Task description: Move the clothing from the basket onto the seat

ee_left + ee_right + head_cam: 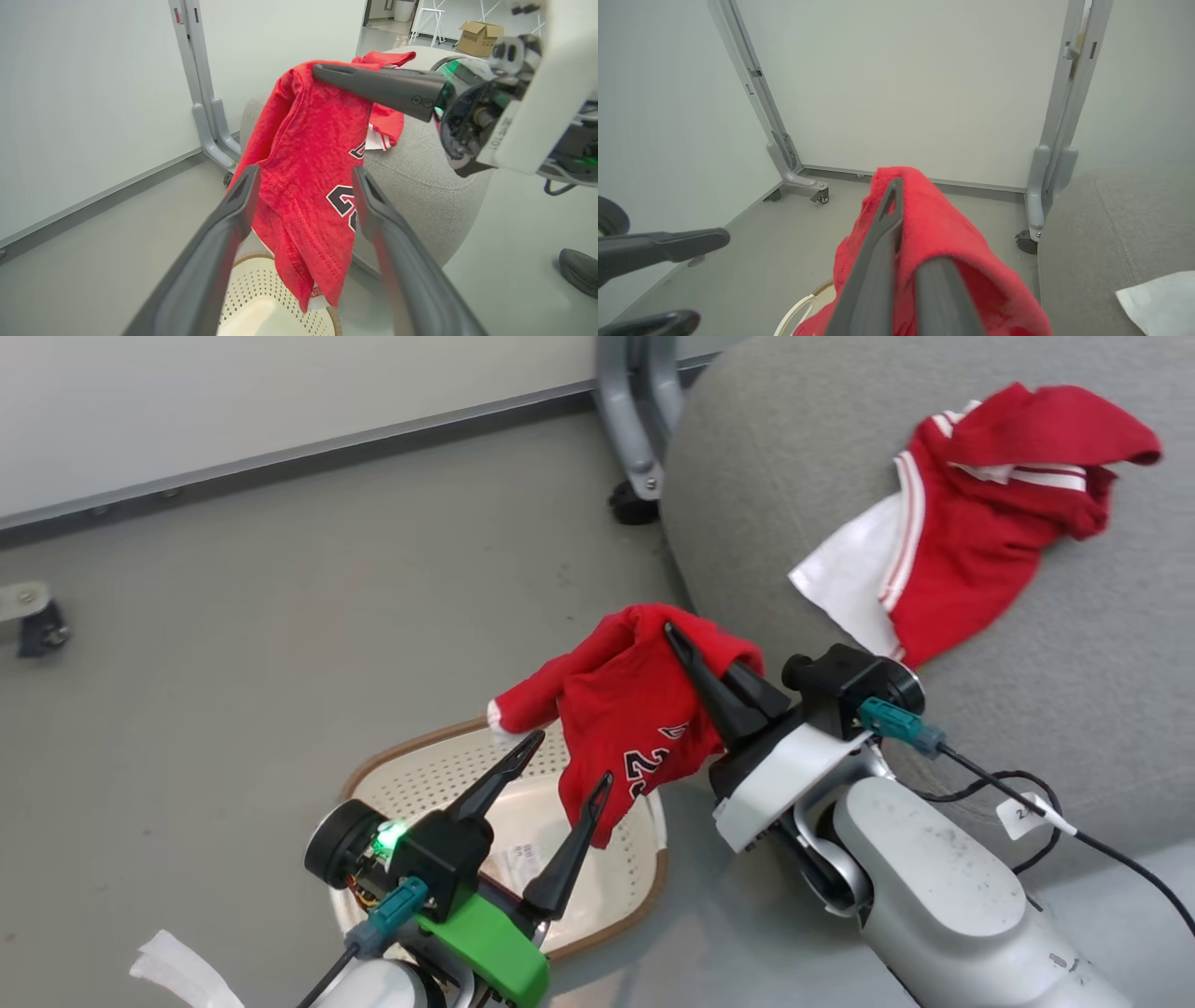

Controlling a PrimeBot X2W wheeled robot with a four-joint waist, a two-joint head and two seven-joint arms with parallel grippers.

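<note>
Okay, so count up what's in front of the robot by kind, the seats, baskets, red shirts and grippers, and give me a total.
Seat: 1
Basket: 1
Red shirts: 2, the lettered shirt held by the right gripper, the striped shirt lying on the seat
Grippers: 2, counting the open left gripper
Total: 6

light: bright, even, diffuse | shadows: soft, faint | wrist views: edges bowed, near foreground blurred
</note>
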